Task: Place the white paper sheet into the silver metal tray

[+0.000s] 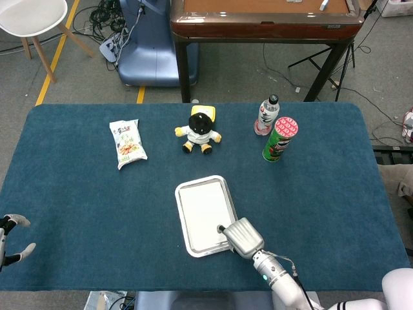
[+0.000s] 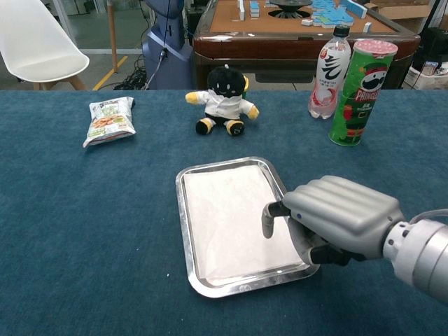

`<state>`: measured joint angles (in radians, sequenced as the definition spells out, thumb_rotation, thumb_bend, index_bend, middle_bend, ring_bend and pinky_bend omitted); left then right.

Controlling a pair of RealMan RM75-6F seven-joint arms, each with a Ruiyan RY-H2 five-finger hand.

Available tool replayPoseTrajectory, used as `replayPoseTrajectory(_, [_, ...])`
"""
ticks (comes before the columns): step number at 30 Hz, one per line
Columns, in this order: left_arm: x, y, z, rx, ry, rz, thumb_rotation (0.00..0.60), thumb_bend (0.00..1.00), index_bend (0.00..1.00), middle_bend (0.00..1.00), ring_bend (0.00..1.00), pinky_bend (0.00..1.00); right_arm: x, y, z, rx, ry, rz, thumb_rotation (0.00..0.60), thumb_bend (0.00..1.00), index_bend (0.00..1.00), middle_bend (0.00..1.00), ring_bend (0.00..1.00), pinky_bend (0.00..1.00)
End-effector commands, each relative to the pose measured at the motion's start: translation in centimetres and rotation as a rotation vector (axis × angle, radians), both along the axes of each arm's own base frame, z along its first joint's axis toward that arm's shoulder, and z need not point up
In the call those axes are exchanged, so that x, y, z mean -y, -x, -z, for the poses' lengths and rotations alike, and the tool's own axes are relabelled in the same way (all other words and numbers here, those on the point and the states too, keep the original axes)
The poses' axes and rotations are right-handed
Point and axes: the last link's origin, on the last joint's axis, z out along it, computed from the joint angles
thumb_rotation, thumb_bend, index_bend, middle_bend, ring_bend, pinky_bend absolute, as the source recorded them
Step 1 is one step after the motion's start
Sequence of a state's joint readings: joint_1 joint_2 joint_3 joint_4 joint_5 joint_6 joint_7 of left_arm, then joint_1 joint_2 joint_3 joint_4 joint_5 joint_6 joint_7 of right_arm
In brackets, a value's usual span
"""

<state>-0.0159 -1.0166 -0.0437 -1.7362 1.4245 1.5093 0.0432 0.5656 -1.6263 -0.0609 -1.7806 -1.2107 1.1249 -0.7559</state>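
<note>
The silver metal tray lies near the table's front middle, and the white paper sheet lies flat inside it. My right hand hovers over the tray's near right corner, palm down with fingers curled in. One fingertip points down at the sheet's right part; whether it touches is unclear. It holds nothing. My left hand shows only at the far left edge of the head view, over the table's front left, fingers apart and holding nothing.
A snack bag lies at the back left. A plush toy sits behind the tray. A water bottle and a green chip can stand at the back right.
</note>
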Motion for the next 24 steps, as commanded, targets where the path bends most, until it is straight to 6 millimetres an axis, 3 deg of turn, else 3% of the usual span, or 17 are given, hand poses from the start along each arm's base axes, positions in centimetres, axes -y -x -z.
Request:
replayPoseTrajectory(1, [0.0,0.0,0.0,-0.001,0.002,0.000,0.600,0.15,0.42,0.36,0.35,0.49,0.2,0.3,-1.4,0.015,0.028,0.004,0.600,0.87,0.37,1.00,1.00,1.00])
replayPoseTrajectory(4, [0.0,0.0,0.1,-0.002,0.005,0.000,0.600,0.15,0.43,0.36,0.35,0.49,0.5,1.1,-2.8,0.008,0.056,0.014,0.600,0.77,0.37,1.00,0.99,1.00])
replayPoseTrajectory(9, [-0.1,0.0,0.4,-0.004,0.011,0.000,0.600,0.15,0.42,0.36,0.34,0.49,0.6,2.6,-5.1,-0.019,0.097,0.044,0.600,0.57,0.39,0.97,0.86,1.00])
replayPoseTrajectory(13, [-0.1,-0.1,0.8,-0.011,0.023,0.004,0.600,0.15,0.42,0.36,0.34,0.49,0.5,4.2,-7.2,-0.054,0.137,0.080,0.600,0.39,0.39,0.77,0.70,0.97])
replayPoseTrajectory(16, [-0.1,-0.5,1.2,-0.013,0.031,0.018,0.600,0.15,0.43,0.36,0.35,0.49,0.2,5.0,-9.0,-0.047,0.153,0.101,0.600,0.29,0.39,0.65,0.60,0.88])
replayPoseTrajectory(19, [0.0,-0.8,1.5,-0.018,0.040,0.031,0.600,0.15,0.42,0.36,0.35,0.49,-0.4,5.7,-11.1,-0.017,0.189,0.121,0.600,0.25,0.39,0.56,0.51,0.76])
replayPoseTrajectory(24, [0.2,-1.1,2.1,-0.027,0.057,0.042,0.600,0.15,0.42,0.36,0.35,0.49,-2.3,7.1,-14.7,0.061,0.272,0.163,0.600,0.25,0.39,0.53,0.46,0.55])
